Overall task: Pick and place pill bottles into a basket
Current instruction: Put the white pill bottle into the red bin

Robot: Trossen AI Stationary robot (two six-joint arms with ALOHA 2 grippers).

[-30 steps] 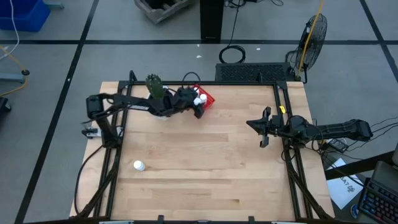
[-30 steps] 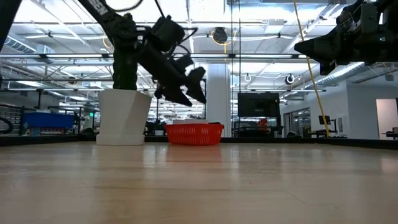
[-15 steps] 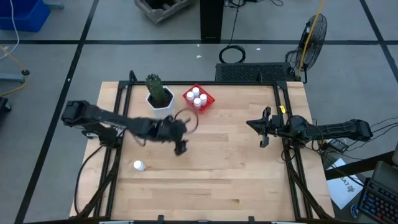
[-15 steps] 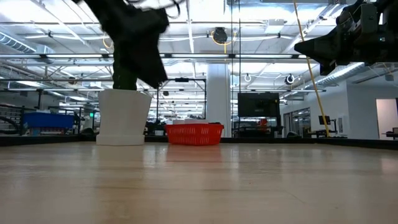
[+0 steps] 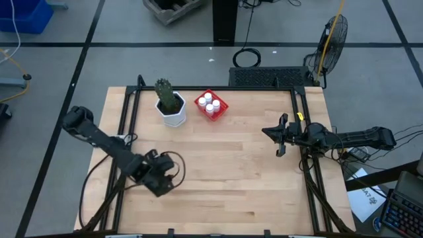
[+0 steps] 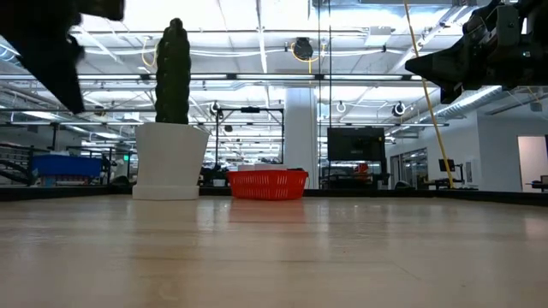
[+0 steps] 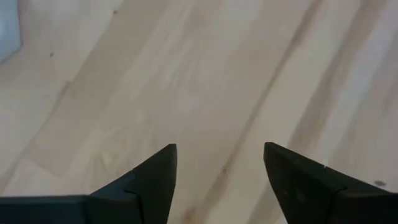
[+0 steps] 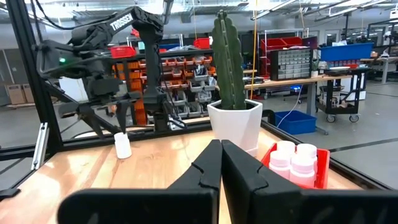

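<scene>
The red basket (image 5: 211,106) stands near the table's far edge and holds several white pill bottles (image 8: 293,162). One more white pill bottle (image 8: 122,145) stands upright on the table near the left edge. In the high view it is hidden under my left arm. My left gripper (image 5: 160,185) hovers over the wood close to that bottle, open and empty (image 7: 217,149). My right gripper (image 5: 277,135) waits above the table's right side, shut and empty (image 8: 221,149).
A white hexagonal pot with a tall green cactus (image 5: 170,106) stands just left of the basket. Black frame rails (image 5: 122,132) run along the table's left and right sides. Bare wood lies between the two arms.
My left gripper has swung from above the basket at the far edge toward the table's near left, and now stands by the lone bottle. The basket and its bottles now show uncovered in the high view.
</scene>
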